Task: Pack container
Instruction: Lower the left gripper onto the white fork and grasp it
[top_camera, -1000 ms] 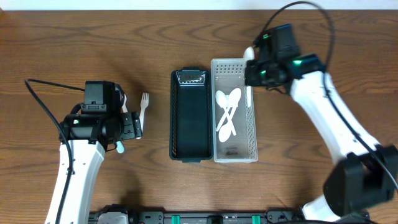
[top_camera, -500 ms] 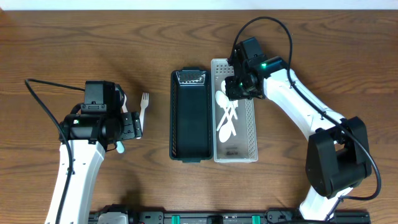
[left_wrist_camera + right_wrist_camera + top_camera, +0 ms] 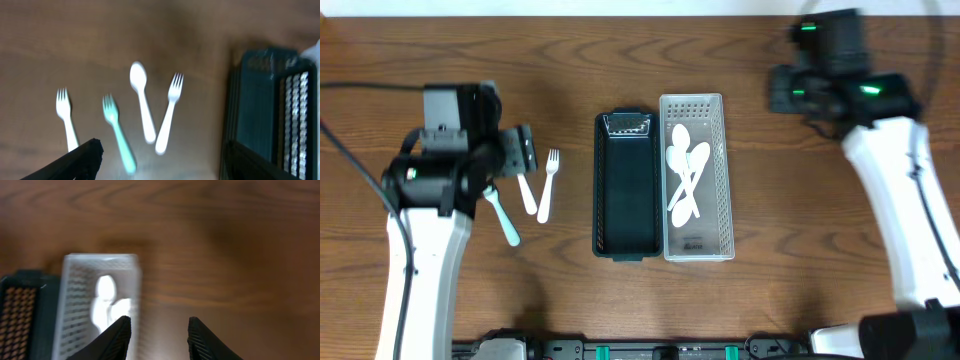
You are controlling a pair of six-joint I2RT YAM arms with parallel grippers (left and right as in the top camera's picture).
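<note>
The left gripper point(image 3: 161, 145) hovers spread wide, holding nothing, over loose cutlery on the wooden surface point(image 3: 400, 40): a leftmost white fork point(image 3: 65, 115), a teal fork point(image 3: 118, 132), a white spoon point(image 3: 141, 100), then a second white fork point(image 3: 169, 117). Next lies a black tray point(image 3: 627, 195), touching the clear perforated container point(image 3: 728, 200) that holds white spoons point(image 3: 685, 175). The right gripper point(image 3: 159, 322) hangs parted, holding nothing, right of the container's far end.
</note>
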